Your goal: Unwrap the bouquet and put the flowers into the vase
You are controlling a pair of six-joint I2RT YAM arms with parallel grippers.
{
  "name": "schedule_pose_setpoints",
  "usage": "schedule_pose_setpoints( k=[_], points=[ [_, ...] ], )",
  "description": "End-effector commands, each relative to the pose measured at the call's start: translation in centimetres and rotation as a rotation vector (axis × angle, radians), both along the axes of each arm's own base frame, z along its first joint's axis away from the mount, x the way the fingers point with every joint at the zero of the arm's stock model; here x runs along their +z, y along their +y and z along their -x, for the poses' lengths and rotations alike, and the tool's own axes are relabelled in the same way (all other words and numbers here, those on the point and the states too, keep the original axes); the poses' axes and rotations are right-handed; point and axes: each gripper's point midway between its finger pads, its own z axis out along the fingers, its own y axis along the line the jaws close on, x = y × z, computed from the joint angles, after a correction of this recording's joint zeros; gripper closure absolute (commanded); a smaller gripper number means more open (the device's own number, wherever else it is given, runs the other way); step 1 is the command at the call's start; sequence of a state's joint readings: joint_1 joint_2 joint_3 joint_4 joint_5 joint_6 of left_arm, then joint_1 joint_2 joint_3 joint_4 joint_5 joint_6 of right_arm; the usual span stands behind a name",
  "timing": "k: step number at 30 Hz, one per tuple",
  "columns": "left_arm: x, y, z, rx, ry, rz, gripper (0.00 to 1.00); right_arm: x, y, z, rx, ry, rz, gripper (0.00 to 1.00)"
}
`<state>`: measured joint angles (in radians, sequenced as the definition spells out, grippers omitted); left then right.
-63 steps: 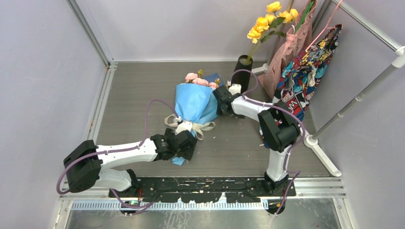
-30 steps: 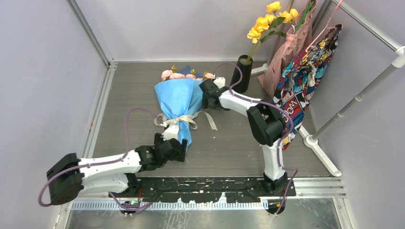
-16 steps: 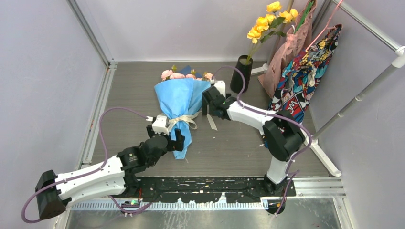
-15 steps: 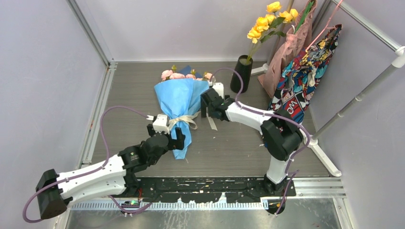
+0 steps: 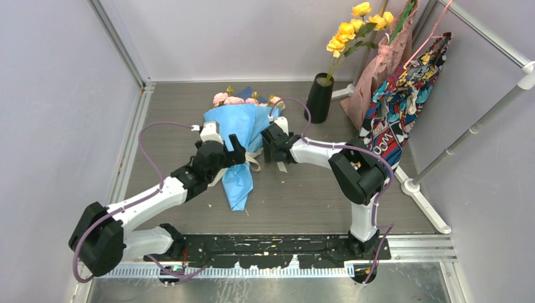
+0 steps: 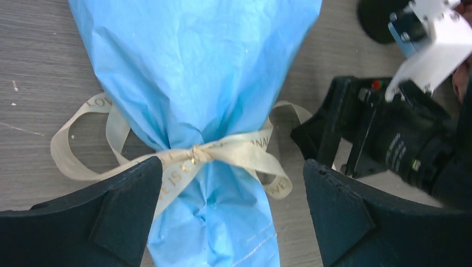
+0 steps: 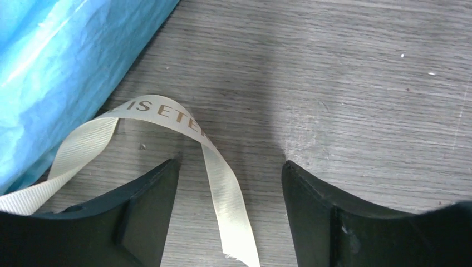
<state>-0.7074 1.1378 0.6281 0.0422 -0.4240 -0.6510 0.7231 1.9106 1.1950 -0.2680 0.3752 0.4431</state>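
The bouquet lies flat on the table, a blue paper cone with pale pink flowers poking out at its far end. A cream ribbon ties its narrow neck. My left gripper hovers over that neck, open, the knot between its wide-spread fingers. My right gripper is just right of the cone, open, with a loose ribbon tail lying on the table between its fingers. The black vase stands at the back right, apart from both grippers.
Yellow flowers stand in the vase. A pink bag and a colourful printed bag hang from a white rack on the right. Grey walls close in the table on the left and at the back.
The left arm has swung up and forward from the cone's tip to above the tied neck. The right gripper came nearer and down over the ribbon tail, its jaws narrowing. The bouquet slid left earlier.
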Motion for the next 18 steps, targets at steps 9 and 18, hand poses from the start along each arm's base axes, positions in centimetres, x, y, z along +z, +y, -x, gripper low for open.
schedule_pose_setpoints(
  k=[9, 18],
  points=[
    [1.8, -3.3, -6.3, -0.027, 0.030, 0.171, 0.07, 1.6, 0.5, -0.4, -0.009, -0.053, -0.064, 0.98],
    [-3.3, -4.5, -7.7, -0.012, 0.180, 0.135, 0.08, 2.7, -0.2, 1.0, -0.001, -0.050, -0.092, 0.99]
  ],
)
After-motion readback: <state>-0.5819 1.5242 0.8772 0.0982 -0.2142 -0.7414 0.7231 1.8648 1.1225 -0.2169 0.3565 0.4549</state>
